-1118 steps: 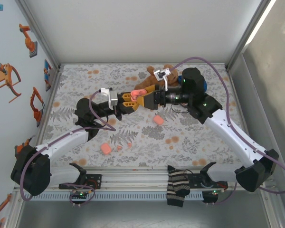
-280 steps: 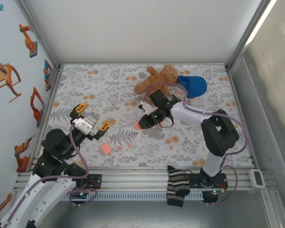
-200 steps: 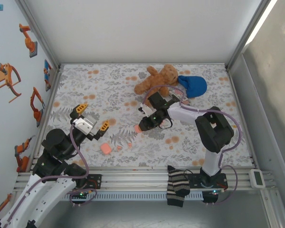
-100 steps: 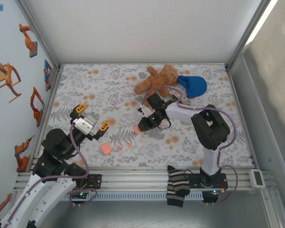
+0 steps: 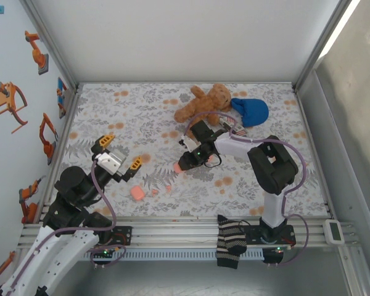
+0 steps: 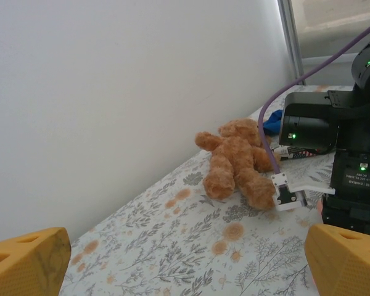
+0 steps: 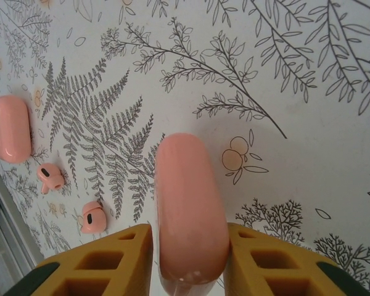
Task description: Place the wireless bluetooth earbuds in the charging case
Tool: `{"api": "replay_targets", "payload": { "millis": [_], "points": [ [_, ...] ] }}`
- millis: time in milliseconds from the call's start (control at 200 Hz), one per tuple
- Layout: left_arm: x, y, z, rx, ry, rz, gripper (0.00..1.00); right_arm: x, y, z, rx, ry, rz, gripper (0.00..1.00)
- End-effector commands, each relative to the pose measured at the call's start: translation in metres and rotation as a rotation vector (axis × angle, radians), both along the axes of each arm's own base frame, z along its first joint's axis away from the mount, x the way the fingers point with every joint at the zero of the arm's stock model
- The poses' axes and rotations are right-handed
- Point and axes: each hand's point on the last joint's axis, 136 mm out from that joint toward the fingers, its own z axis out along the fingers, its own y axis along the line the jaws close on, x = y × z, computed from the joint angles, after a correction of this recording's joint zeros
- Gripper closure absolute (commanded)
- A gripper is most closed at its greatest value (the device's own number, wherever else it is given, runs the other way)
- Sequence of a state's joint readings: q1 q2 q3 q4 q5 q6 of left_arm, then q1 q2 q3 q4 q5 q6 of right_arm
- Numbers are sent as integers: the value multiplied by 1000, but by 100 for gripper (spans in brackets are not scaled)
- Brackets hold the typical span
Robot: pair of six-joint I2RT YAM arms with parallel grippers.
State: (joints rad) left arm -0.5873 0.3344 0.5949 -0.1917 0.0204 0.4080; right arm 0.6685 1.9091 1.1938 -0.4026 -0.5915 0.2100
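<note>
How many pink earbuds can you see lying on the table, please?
2. One earbud lies near a loose pink case; the other lies beside it, closer to the right gripper. More may be hidden.

Item count, as recorded:

- Charging cases (image 7: 191,209): three. One stood between the fingers of the right gripper (image 7: 188,234). Another lay well apart from it, nearer the left gripper (image 5: 121,150).
- Earbuds (image 7: 49,177): two, near each other, between the right gripper and the farther case.
- Teddy bear (image 5: 205,102): one, beyond the right gripper.
- Blue cloth item (image 5: 250,111): one, just beside the bear.
- Striped sock (image 5: 230,242): one.
- Grippers: two.
</note>
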Motion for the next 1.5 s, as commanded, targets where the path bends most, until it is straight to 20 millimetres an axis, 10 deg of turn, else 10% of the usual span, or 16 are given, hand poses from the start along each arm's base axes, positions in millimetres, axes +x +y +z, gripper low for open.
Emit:
{"api": "replay_targets", "payload": {
  "millis": [0, 511, 951, 1247, 1322, 1492],
  "points": [
    [1, -1, 1, -7, -5, -7, 4, 10, -2, 2, -15, -32, -19, 64],
    [1, 1, 1, -3, -12, 2, 4, 20, -18, 27, -52, -149, -34, 56],
    [7, 8, 2, -11, -10, 58, 4, 24, -18, 95, 81, -362, -87, 40],
    [27, 41, 6, -77, 7, 257, 4, -12, 10, 121, 59, -513, -93, 23],
    [33, 51, 4, -96, 27, 320, 4, -22, 18, 123, 42, -528, -102, 2],
    [53, 83, -8, -110, 117, 514, 4, -45, 40, 118, -42, -549, -121, 1]
  ]
}}
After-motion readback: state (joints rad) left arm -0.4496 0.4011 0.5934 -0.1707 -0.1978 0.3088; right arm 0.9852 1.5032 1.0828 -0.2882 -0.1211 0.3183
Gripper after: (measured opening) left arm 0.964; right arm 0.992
